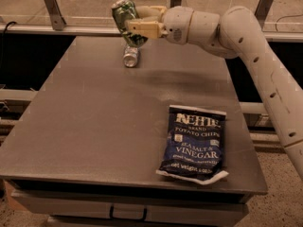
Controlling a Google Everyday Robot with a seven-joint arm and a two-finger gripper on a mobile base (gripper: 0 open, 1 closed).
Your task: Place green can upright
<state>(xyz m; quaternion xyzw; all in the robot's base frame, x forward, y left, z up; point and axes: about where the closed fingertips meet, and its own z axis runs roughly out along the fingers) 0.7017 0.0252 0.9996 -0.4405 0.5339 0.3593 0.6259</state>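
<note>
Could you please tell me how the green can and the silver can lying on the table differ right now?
The green can is held in the gripper, off the surface; the silver can rests on the table. The green can is tilted, nearly upright; the silver can lies on its side. The green can is streaked green and white; the silver can looks mostly silver. Both are drink cans.

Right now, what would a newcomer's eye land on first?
The gripper holds a green-and-white aluminium drink can tilted in the air above the far edge of the grey table. Below it a silver-and-blue can lies on its side, and a dark blue chip bag lies flat front right.
</note>
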